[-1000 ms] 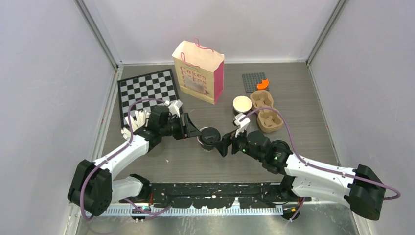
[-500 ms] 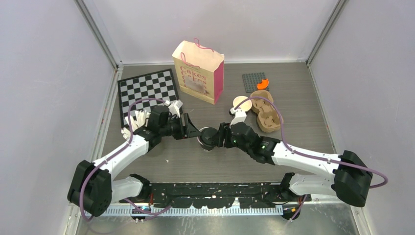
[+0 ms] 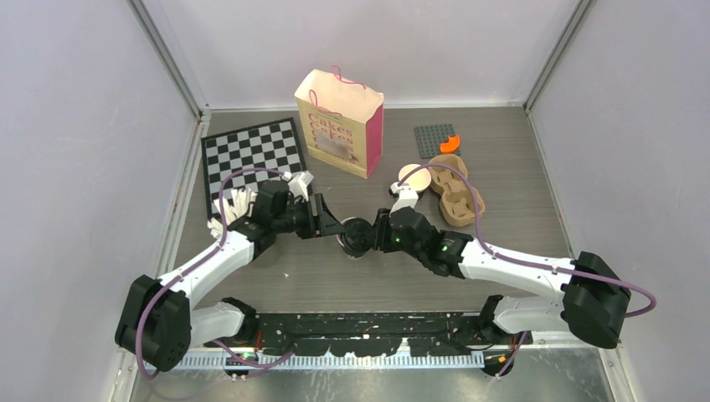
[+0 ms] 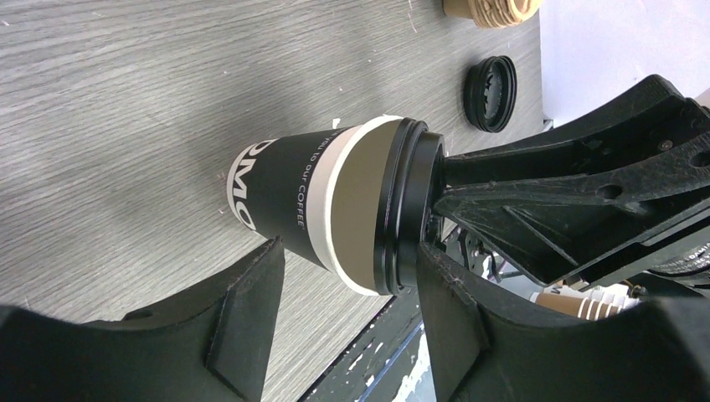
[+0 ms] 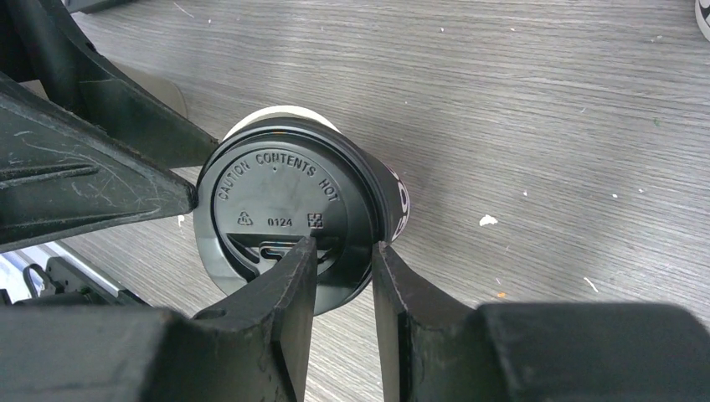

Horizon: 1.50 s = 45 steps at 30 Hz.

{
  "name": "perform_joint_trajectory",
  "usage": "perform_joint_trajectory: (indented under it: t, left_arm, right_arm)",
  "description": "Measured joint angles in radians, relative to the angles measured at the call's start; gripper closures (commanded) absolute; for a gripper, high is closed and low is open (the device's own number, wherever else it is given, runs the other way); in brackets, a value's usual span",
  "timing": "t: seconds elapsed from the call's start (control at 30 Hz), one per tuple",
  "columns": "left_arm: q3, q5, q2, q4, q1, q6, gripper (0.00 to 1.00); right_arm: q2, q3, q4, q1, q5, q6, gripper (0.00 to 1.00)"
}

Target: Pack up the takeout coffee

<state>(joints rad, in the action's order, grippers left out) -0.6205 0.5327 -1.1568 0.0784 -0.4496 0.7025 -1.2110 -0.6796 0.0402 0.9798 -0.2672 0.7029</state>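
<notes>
A lidded coffee cup (image 4: pixel 285 197) is seen near the middle of the table (image 3: pixel 335 285), slightly toward 6 o'clock, between the two grippers in the overhead view. It is met by the left gripper (image 4: pixel 350 247) from 9 o'clock and by the right gripper (image 5: pixel 344 247) from 3 o'clock. Its lid (image 5: pixel 276 188), round and black, is tilted partly off the white-banded rim. The right gripper's fingers (image 5: pixel 289 285) are drawn close together and their tips are set against the lid's top. One tip is laid on the lid's top beside the sip slot, and the other is set near the lid's outer edge. The left gripper's fingers (image 4: pixel 247 318) are held apart, with one tip placed against the black sleeve and the other against the lid's rim. Whether the cup is actually clamped by them cannot be told, nor whether its base rests on the table. A second coffee cup (image 3: pixel 412 174), open-topped, is found at 2 o'clock from the first, partly hidden by the right arm and just beside the brown cup carrier (image 3: pixel 456 201). A loose black lid (image 4: pixel 491 81) is seen lying on the table in the left wrist view. A paper bag (image 3: pixel 339 121) is stood at 12 o'clock from the lidded cup, and a chessboard (image 3: pixel 251 155) is laid at 10 o'clock.
</notes>
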Motion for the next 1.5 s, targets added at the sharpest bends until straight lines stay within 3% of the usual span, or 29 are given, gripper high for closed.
perform_joint_trajectory:
  t: [0.7,1.07,1.5]
  left_arm:
    - [-0.020,0.019,0.000,-0.002,0.000,-0.054,0.25]
    - [-0.035,0.005,-0.014,0.031,0.000,-0.090,0.36]
    - [-0.085,-0.028,-0.036,0.089,0.000,-0.144,0.43]
  right_arm:
    - [-0.021,-0.068,0.006,0.000,0.007,-0.002,0.72]
    - [-0.062,-0.093,0.008,0.000,-0.019,-0.055,0.71]
    - [-0.077,-0.187,0.076,-0.020,0.012,-0.147,0.56]
